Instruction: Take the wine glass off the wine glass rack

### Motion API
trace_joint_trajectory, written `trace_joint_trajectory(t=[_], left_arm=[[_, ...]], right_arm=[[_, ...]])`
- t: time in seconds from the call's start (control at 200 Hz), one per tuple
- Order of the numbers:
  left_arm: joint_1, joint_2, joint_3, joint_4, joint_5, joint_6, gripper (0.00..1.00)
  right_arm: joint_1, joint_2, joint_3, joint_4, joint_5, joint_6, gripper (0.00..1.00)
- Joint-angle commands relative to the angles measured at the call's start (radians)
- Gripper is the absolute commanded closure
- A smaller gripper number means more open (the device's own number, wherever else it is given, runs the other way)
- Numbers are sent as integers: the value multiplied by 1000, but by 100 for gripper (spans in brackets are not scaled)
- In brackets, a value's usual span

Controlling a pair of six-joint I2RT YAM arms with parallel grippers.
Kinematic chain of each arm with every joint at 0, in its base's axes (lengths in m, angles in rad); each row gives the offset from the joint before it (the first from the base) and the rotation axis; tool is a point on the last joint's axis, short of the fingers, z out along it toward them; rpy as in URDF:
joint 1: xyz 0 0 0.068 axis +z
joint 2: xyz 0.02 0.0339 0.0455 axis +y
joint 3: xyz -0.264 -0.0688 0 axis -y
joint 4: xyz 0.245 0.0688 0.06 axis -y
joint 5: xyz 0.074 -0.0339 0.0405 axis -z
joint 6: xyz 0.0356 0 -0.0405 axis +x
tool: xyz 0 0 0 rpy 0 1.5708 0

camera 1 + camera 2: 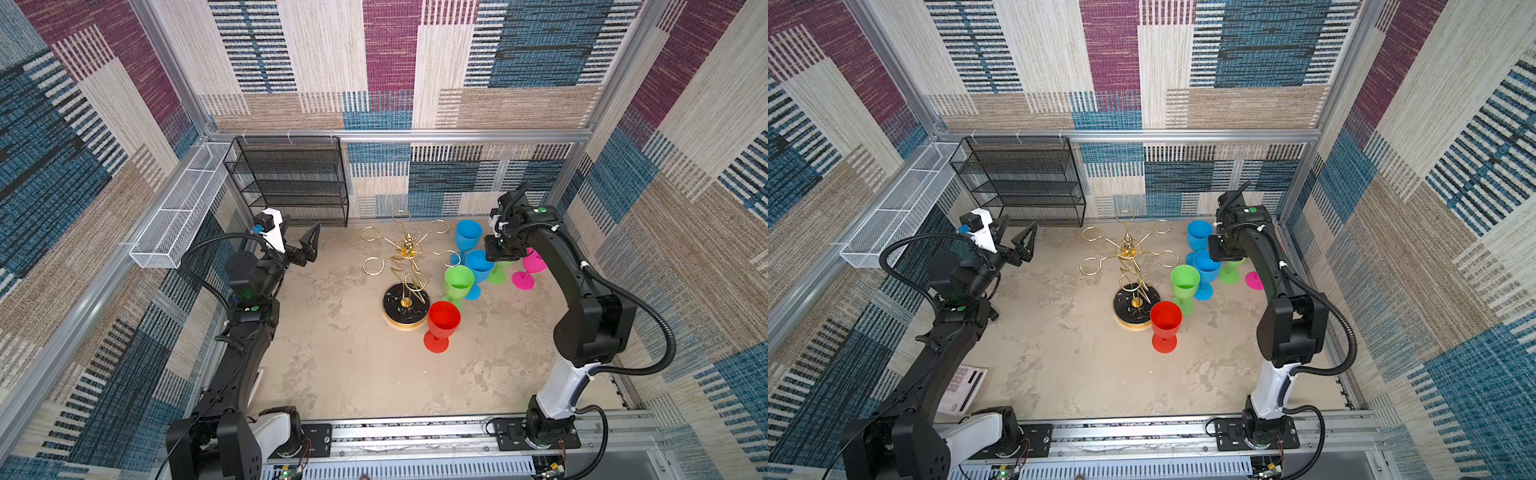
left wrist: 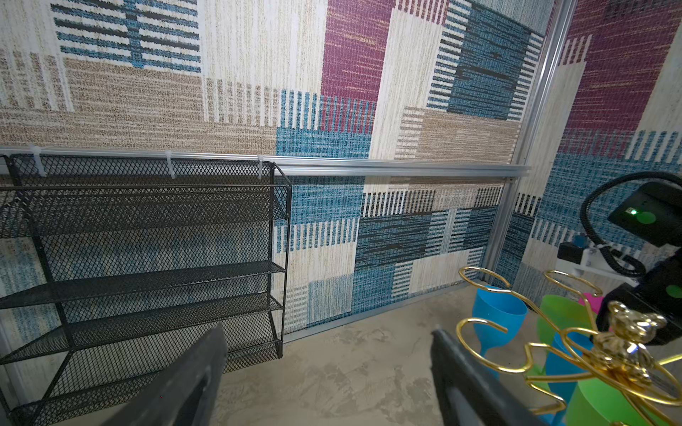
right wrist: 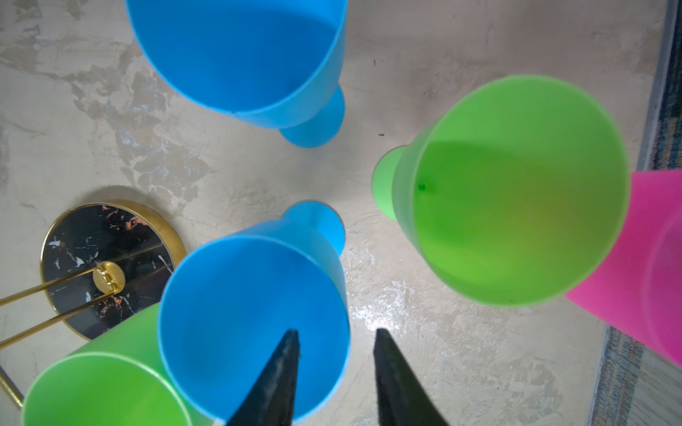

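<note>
One broad, mottled beige table [image 1: 332,374] is carrying everything here. At its far edge a black mesh shelf unit [image 1: 291,183] is standing against the back wall, with a long white mesh basket [image 1: 178,216] hanging on the left wall beside it. In the middle the wine glass rack [image 1: 409,249] is standing upright on its round black base [image 1: 395,305], its gold ring-ended arms spreading out above. Six coloured glasses are standing upright on the table to the right of the rack, all of them off it. A red glass [image 1: 444,322] is sitting just beside the base, nearest the front, with a green glass [image 1: 459,282] behind it. The blue wine glass [image 3: 254,324] is crowding against that green one, and a second blue glass [image 1: 468,235] is standing farther back. Another green glass [image 3: 516,191] and a pink glass [image 1: 528,270] are sitting farthest right, partly hidden under the right arm in both top views. The right gripper [image 3: 336,331] is pointing straight down over the blue wine glass. Its fingers are parted and released, one over the bowl's mouth and one outside, with the rim running between them. The left gripper [image 1: 297,239] is hovering left of the rack, near the shelf, its jaws spreading wide and gripping nothing.
</note>
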Motion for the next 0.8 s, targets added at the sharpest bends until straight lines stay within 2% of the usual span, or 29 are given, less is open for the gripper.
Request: trace_joint_trajectory(t=[0.0, 0.075, 0.19, 0.321, 0.436, 0.561, 0.611, 0.791], left_arm=[[3, -4, 0, 34, -7, -2, 11], [3, -5, -3, 34, -8, -3, 11], [3, -10, -8, 31, -24, -2, 11], [3, -16, -15, 22, -35, -4, 11], [3, -36, -48, 33, -52, -25, 10], [2, -58, -103, 45, -74, -59, 9], [3, -66, -131, 52, -92, -69, 1], [3, -92, -231, 31, -180, -38, 1]], right_arm=[[2, -40, 12, 60, -43, 5, 51], [2, -89, -20, 108, -60, 11, 21], [-1, -218, -171, 268, -122, 25, 0], [-7, -416, -436, 506, -152, 31, 1], [-14, -639, -704, 750, -141, 28, 1], [-18, -813, -941, 959, -104, 21, 1], [-19, -867, -1037, 1050, -101, 5, 1], [-20, -971, -1272, 1348, -50, -34, 1]])
